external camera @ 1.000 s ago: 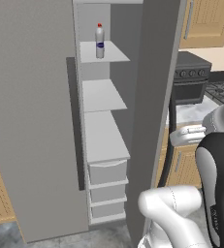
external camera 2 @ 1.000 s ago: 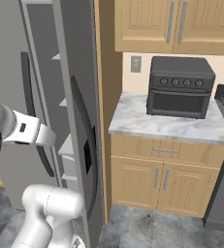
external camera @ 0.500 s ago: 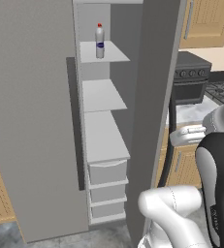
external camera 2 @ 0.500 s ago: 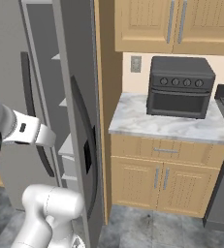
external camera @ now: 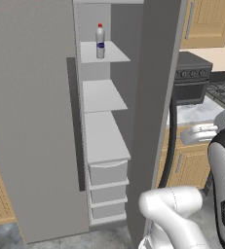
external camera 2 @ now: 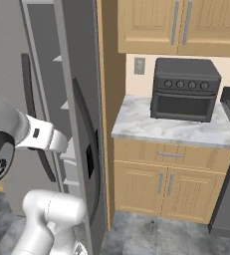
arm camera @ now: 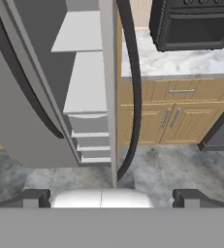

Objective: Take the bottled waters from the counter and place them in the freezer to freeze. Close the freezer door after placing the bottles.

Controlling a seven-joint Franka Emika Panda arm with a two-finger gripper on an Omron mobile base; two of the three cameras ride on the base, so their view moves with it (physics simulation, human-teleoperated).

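- Standing swung wide to the right of the shelves, the tall plain grey freezer door (external camera: 31, 121) shows its long dark vertical bar handle (external camera: 75, 121) edge-on.
- One small clear ribbed bottle with red cap and blue label (external camera: 100, 41) stands upright on the top white shelf (external camera: 106, 52) of the freezer; the teal-capped one I cannot find.
- Gripper (arm camera: 111, 197) spread wide, holding nothing, low in front of the fridge.
- Judgement: locate the second bottle first; close by pushing the door's outer face, clear of the shelves.
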